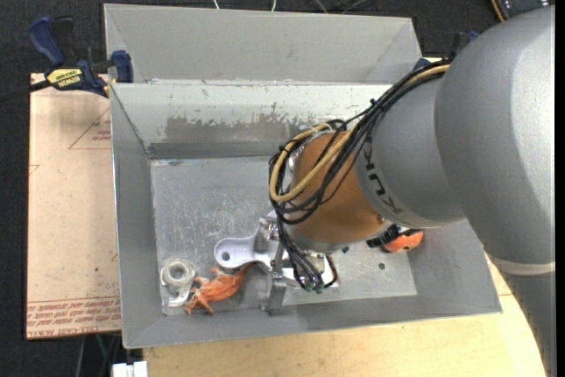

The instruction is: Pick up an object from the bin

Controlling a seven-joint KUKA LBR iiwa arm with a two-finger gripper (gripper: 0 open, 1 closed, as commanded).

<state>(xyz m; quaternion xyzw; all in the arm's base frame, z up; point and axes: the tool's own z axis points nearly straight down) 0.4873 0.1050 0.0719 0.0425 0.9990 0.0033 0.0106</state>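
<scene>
One grey metal bin (pixel 203 190), with sloping walls and a scuffed flat floor, holds four small loose things. Over its right half bends the arm (pixel 494 128), a thick grey body entering from the right of the camera view. At the wrist, below that grey body, sits the rounded orange cover (pixel 340 207), looped about by black and yellow cables (pixel 305 168). Beneath the cover hangs the gripper (pixel 274 289), a small metal assembly low over the front middle of the floor, close to the front wall. Whether it is open or closed cannot be told, since wires and metal parts crowd its tip. Largest of the loose things is the pale lavender piece (pixel 231 254), a flat plastic shape with a rounded head to the left and a stem running right, lying on the floor front-left of centre. Its right end meets the gripper's left side, and it is the thing nearest the gripper. The orange-and-black thing (pixel 399 239) lies on the right part of the floor, partly hidden behind the orange cover, well apart from the other three. The crumpled orange thing (pixel 216 289) lies just in front of the pale lavender piece and just left of the gripper. Smallest, the clear ring (pixel 177 275), a short see-through cylinder, stands near the front-left corner, just beside the crumpled orange thing's left end.
</scene>
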